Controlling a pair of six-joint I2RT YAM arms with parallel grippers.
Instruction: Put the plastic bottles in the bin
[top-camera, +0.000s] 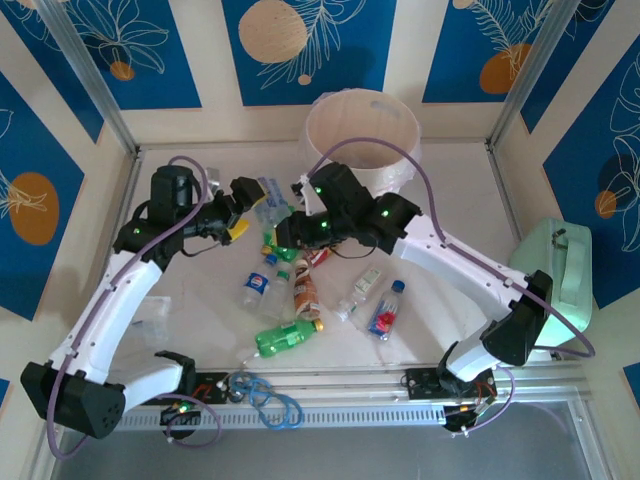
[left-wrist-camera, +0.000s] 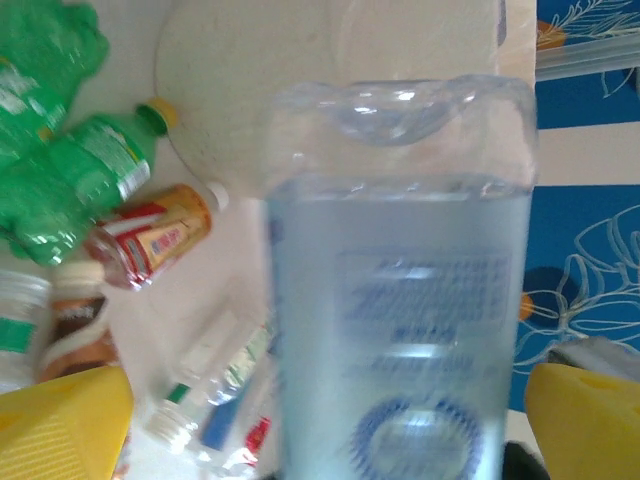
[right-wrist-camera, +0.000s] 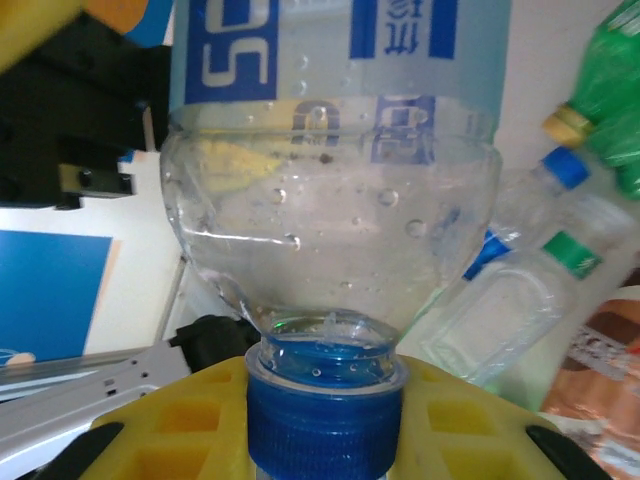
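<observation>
Clear plastic with a blue label spans the gap between my two grippers: a clear bottle (top-camera: 270, 193) lies between them over the far middle of the worktop (top-camera: 450, 200), just in front of the bin (top-camera: 398, 172) and not in it. I cannot tell whether it touches the surface.

My right gripper (right-wrist-camera: 326, 425) is closed on the neck end. In the right wrist view the blue cap (right-wrist-camera: 328, 405) sits clamped between my yellow pads (right-wrist-camera: 470, 420), and the bottle's body stretches away from me, droplets clinging inside its shoulder.

My left gripper (left-wrist-camera: 320, 430) stands wide open around the other end. In the left wrist view its yellow fingers (left-wrist-camera: 60, 425) sit at either side of the bottle with a gap on both sides, gripping nothing.

The bin stands upright at the far edge of the worktop, a little right of centre, mouth upward. More bottles lie on their sides in a loose cluster in the middle of the worktop. A green bottle (top-camera: 285, 336) lies closest to the near edge. An amber bottle (top-camera: 305, 290) with a red label is just beyond it, and a blue-capped bottle (top-camera: 385, 312) lies to their right. Not all of them are well apart from the bin. A mint-green case (top-camera: 565, 275) sits at the right edge.
</observation>
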